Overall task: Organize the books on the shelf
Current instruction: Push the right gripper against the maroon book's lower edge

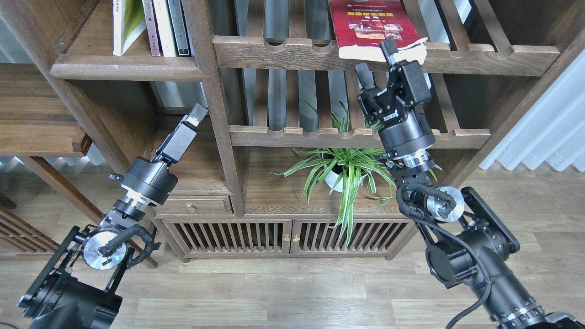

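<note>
Right claw (375, 61) is raised to the front rail of the upper slatted rack (292, 52), and its two fingers stand apart, one just under the near edge of the red book (372, 25) and one lower to the left. I cannot tell whether a finger touches the book; the fingers do not close on it, so the claw looks open and holds nothing. The red book lies flat on this rack, with its near edge hanging a little over the rail.

Left claw (196, 114) points up toward the lower compartment on the left side of the bookcase. It is seen from the side and dark, one finger hiding the other, so I cannot tell whether it is open or closed, and nothing shows in it.

The shelf (123, 71) — the solid dark board at the upper left — carries a row of books: a yellow-green book (125, 23) leaning at the left, then some thinner books (167, 25) standing upright beside it. The maroon one I cannot pick out with certainty.

My judgement of the progress: part of the work is done, since books already stand on the shelf, but the red book is in the wrong place. What is left is to grasp it, carry it across to the left shelf and stand it in the row. A potted plant (343, 171) sits below the racks — well apart from this path.
</note>
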`<control>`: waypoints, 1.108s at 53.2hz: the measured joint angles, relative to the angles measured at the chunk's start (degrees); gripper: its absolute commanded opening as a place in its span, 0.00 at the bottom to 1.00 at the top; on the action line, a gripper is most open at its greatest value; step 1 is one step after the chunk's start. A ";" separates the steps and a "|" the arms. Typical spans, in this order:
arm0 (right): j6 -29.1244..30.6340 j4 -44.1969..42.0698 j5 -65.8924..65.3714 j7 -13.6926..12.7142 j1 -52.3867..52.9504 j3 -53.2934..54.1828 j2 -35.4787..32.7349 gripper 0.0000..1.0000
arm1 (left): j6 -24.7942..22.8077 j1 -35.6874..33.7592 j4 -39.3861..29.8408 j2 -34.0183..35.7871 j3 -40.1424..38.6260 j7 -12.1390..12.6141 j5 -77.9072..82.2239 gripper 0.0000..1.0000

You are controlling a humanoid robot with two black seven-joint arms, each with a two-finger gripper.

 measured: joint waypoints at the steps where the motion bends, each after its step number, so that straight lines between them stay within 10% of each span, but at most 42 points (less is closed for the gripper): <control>1: -0.31 0.00 0.00 0.00 0.07 0.02 -0.02 0.94 | 0.00 -0.03 0.02 0.00 0.00 0.00 0.00 0.96; 59: -8.48 -3.16 0.00 1.53 3.77 3.00 -0.18 0.78 | 0.00 -0.48 1.38 0.00 -0.05 -0.02 -0.04 0.96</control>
